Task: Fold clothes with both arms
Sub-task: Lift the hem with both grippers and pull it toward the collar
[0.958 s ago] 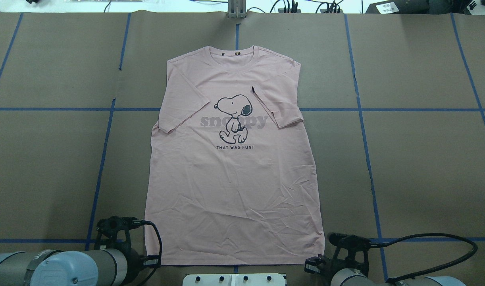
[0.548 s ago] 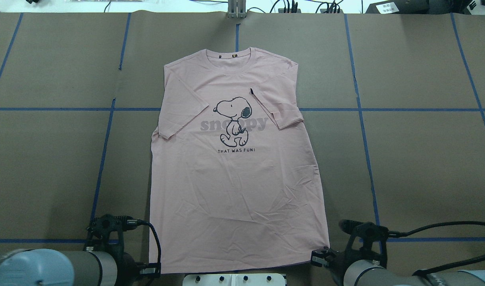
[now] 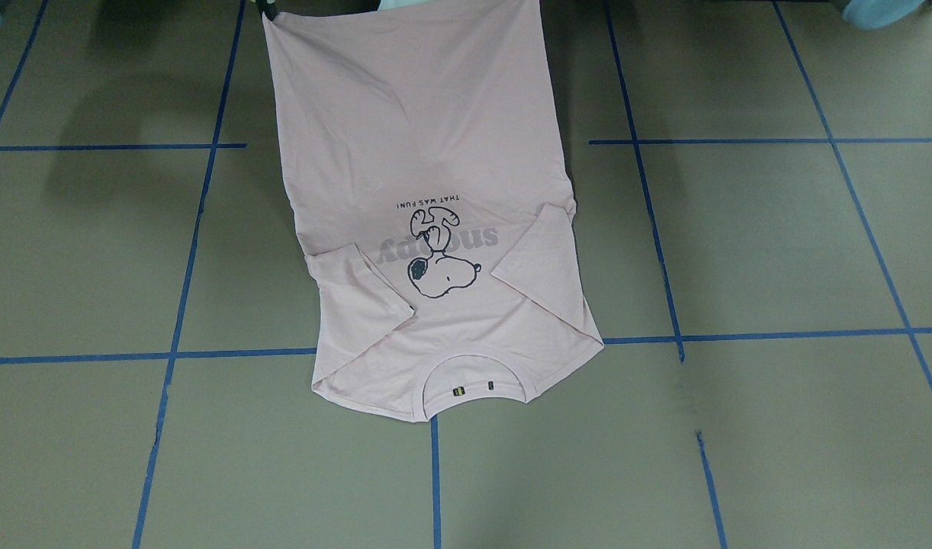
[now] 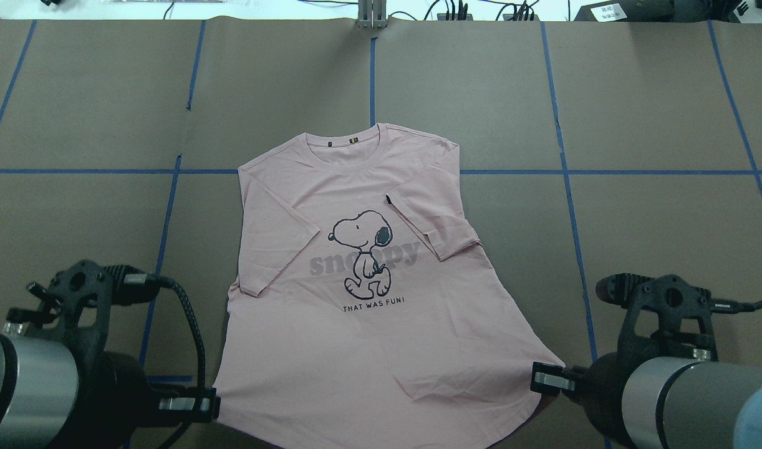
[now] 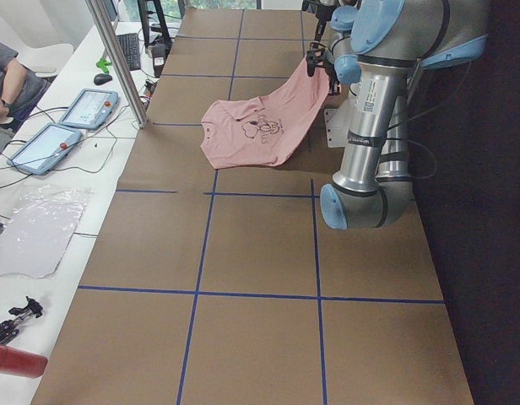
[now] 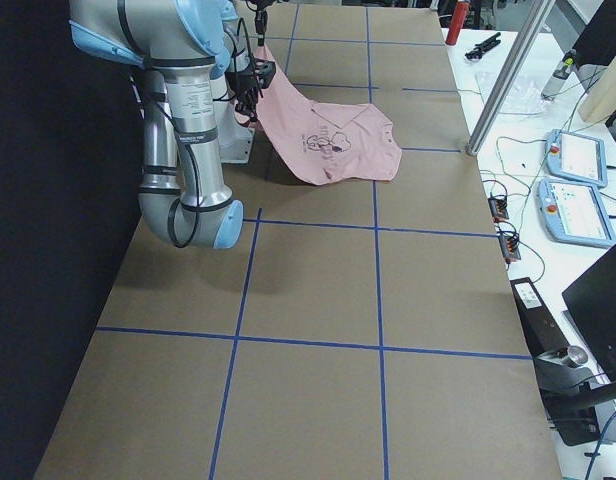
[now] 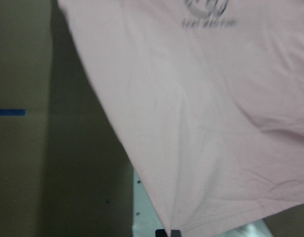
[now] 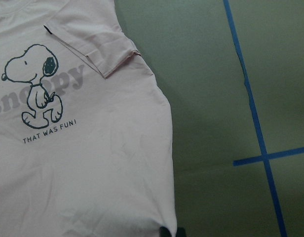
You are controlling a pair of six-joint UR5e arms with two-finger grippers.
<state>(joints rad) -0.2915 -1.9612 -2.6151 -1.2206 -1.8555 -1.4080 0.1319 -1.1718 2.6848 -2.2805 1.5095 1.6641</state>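
Note:
The pale pink Snoopy T-shirt (image 4: 368, 324) lies print up, collar (image 4: 350, 146) away from me and still on the table. Both sleeves are folded in over the chest. My left gripper (image 4: 211, 406) is shut on the near left hem corner. My right gripper (image 4: 541, 380) is shut on the near right hem corner. Both hold the hem up off the table, so the shirt slopes down to the collar (image 3: 470, 381). The left wrist view shows the shirt (image 7: 201, 113) hanging from the fingertips (image 7: 174, 232). The right wrist view shows the shirt's print and the table beside it.
The table is brown paper with a blue tape grid (image 4: 568, 181). A metal post (image 4: 371, 15) and cables stand at the far edge. The white pedestal base (image 7: 142, 217) shows under the lifted hem. Teach pendants (image 6: 578, 185) lie on the side bench.
Both grippers have risen and drawn back toward me with the hem corners. The shirt has slid toward me, its collar moving nearer, and the hem has come up off the table.

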